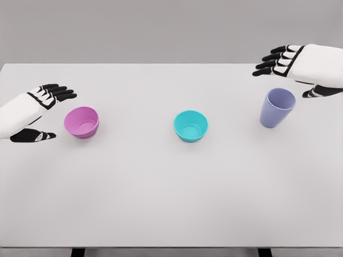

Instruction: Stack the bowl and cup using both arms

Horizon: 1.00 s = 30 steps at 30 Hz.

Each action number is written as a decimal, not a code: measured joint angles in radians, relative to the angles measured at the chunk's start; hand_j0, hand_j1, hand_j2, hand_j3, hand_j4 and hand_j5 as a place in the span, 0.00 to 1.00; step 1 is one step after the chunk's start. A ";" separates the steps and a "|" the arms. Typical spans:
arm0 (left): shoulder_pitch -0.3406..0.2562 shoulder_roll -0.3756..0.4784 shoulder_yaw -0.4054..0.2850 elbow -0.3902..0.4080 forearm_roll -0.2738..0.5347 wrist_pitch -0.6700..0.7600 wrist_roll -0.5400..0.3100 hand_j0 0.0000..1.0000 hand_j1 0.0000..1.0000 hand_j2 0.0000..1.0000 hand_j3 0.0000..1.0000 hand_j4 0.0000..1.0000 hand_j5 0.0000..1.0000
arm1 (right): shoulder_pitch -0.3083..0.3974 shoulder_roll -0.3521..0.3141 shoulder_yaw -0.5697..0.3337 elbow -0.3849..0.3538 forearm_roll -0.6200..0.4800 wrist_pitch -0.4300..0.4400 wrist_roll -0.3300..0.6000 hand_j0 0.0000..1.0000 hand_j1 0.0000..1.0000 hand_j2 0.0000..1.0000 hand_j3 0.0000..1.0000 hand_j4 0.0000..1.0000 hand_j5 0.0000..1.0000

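A pink bowl (81, 121) sits upright on the white table (161, 193) at the left. A teal bowl (191, 126) stands near the middle. A lavender cup (277, 107) stands upright at the right. My left hand (48, 112) hovers just left of the pink bowl, fingers spread, thumb below, holding nothing. My right hand (292, 72) floats above and right of the cup, fingers extended toward the left, thumb beside the cup's rim, not touching it.
The table's front edge runs along the bottom of the view, with dark legs showing beneath it. A plain grey wall stands behind the far edge.
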 measured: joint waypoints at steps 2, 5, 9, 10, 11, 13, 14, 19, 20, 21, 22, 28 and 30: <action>0.000 0.000 0.000 0.000 -0.001 0.000 0.000 1.00 1.00 1.00 1.00 1.00 1.00 | 0.003 0.001 -0.005 -0.003 0.001 0.000 0.000 1.00 1.00 1.00 1.00 1.00 1.00; -0.012 -0.005 0.015 0.001 -0.010 0.000 -0.029 1.00 1.00 1.00 1.00 1.00 1.00 | 0.002 0.014 -0.010 -0.005 0.001 0.000 0.000 1.00 1.00 1.00 1.00 1.00 1.00; -0.090 -0.006 0.072 0.000 0.001 0.000 -0.218 1.00 1.00 1.00 1.00 1.00 1.00 | 0.029 0.022 -0.044 0.002 0.002 0.000 0.000 1.00 1.00 1.00 1.00 1.00 1.00; -0.141 -0.007 0.076 0.000 0.006 0.000 -0.294 1.00 1.00 1.00 1.00 1.00 1.00 | 0.035 0.023 -0.055 0.002 0.002 0.000 0.000 1.00 1.00 1.00 1.00 1.00 1.00; -0.155 -0.008 0.075 -0.003 0.018 0.000 -0.371 1.00 1.00 1.00 1.00 1.00 1.00 | 0.035 0.023 -0.062 0.002 0.002 0.000 0.000 1.00 1.00 1.00 1.00 1.00 1.00; -0.198 -0.009 0.057 -0.026 0.051 -0.001 -0.470 1.00 1.00 1.00 1.00 1.00 1.00 | 0.035 0.024 -0.072 0.002 0.002 0.000 0.000 1.00 1.00 1.00 1.00 1.00 1.00; -0.253 -0.009 0.033 -0.037 0.071 -0.001 -0.499 1.00 1.00 1.00 1.00 1.00 1.00 | 0.035 0.025 -0.075 0.002 0.002 0.000 0.000 1.00 1.00 1.00 1.00 1.00 1.00; -0.526 -0.018 -0.248 -0.054 0.186 0.227 -0.559 1.00 1.00 1.00 1.00 1.00 1.00 | 0.041 0.047 -0.082 0.008 0.003 0.000 0.000 1.00 1.00 1.00 1.00 1.00 1.00; -0.564 -0.015 -0.311 -0.055 0.222 0.298 -0.563 1.00 1.00 1.00 1.00 1.00 1.00 | 0.041 0.055 -0.083 0.009 0.003 0.000 0.000 1.00 1.00 1.00 1.00 1.00 1.00; -0.591 -0.008 -0.367 -0.056 0.258 0.373 -0.566 1.00 1.00 1.00 1.00 1.00 1.00 | 0.041 0.062 -0.083 0.011 0.004 0.000 0.000 1.00 1.00 1.00 1.00 1.00 1.00; -0.603 0.001 -0.413 -0.058 0.290 0.448 -0.569 1.00 1.00 1.00 1.00 1.00 1.00 | 0.041 0.067 -0.085 0.011 0.004 0.000 0.000 1.00 1.00 1.00 1.00 1.00 1.00; -0.604 0.055 -0.529 -0.085 0.358 0.635 -0.573 1.00 1.00 1.00 1.00 1.00 1.00 | 0.051 0.080 -0.107 0.036 0.005 0.000 0.000 1.00 1.00 1.00 1.00 1.00 1.00; -0.604 0.064 -0.542 -0.095 0.357 0.647 -0.574 1.00 1.00 1.00 1.00 1.00 1.00 | 0.061 0.085 -0.110 0.050 0.006 0.000 0.000 1.00 1.00 1.00 1.00 1.00 1.00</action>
